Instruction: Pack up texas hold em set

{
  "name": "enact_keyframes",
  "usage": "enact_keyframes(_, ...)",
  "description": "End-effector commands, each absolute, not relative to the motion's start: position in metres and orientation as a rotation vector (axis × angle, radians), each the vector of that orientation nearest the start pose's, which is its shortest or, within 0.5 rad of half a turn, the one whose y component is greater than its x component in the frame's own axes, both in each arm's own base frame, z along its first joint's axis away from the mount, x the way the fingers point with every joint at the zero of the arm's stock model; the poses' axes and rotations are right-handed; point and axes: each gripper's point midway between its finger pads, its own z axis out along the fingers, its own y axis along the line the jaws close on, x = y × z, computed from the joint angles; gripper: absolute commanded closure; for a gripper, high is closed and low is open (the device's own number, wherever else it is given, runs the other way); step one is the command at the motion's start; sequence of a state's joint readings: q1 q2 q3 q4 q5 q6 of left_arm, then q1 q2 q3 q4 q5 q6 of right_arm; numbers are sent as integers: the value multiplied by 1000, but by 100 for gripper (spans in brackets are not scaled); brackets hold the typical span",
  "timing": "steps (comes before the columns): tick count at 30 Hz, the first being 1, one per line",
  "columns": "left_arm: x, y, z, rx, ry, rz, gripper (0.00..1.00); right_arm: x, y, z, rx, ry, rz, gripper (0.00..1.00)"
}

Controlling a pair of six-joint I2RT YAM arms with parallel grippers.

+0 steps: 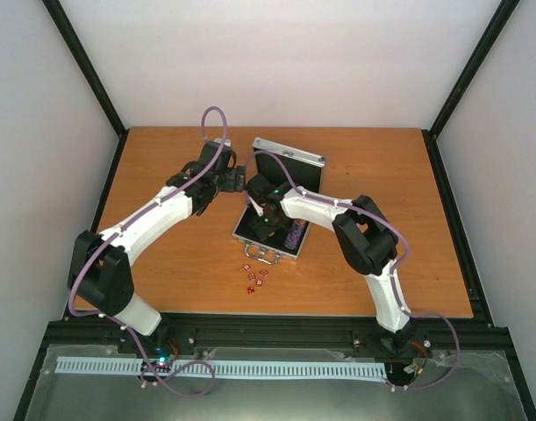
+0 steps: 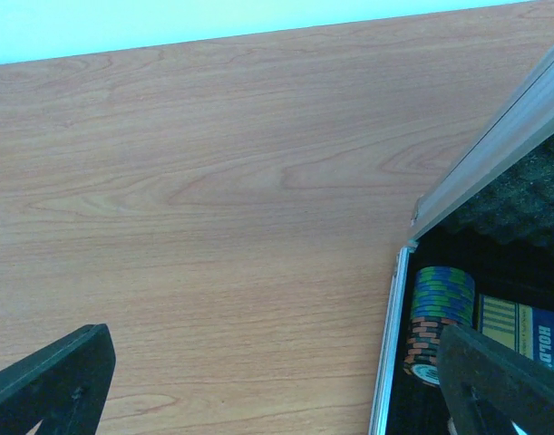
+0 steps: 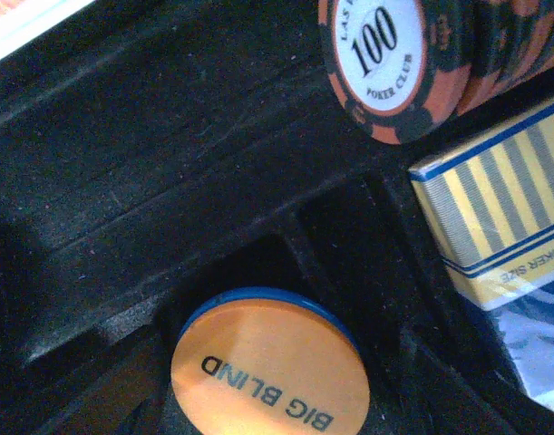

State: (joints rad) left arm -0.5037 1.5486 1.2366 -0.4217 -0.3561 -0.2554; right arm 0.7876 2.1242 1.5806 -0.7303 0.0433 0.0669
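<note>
Working right fingers inside the open case, just over the orange disc seated near chips and deck; not telling open from closed. Holding left fingers spread wide, empty. Leaving red dice in front of the right fingers, on the tabletop, unpacked; lid unclosed.
</note>
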Motion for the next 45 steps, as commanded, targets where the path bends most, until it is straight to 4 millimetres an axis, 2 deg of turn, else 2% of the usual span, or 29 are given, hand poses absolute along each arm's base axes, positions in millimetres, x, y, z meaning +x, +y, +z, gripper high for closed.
enact_keyframes(1,412,-164,209,119,2233,-15,0,344,329,20,-989,2669,98,29)
enact_keyframes(6,412,-164,208,121,2236,-13,0,347,329,35,-978,2642,98,24)
enact_keyframes(9,412,-163,208,121,2236,-12,0,349,331,51,-967,2617,114,20)
enact_keyframes(12,412,-164,208,121,2237,-12,0,350,334,67,-958,2588,152,18)
enact_keyframes(14,413,-164,207,122,2238,-11,0,349,337,70,-964,2590,191,17)
enact_keyframes(22,413,-163,204,123,2245,0,0,343,346,59,-990,2626,295,17)
enact_keyframes(34,413,-163,204,124,2249,2,0,341,343,42,-989,2663,324,18)
enact_keyframes(45,413,-163,203,122,2251,0,0,326,347,34,-1027,2689,416,20)
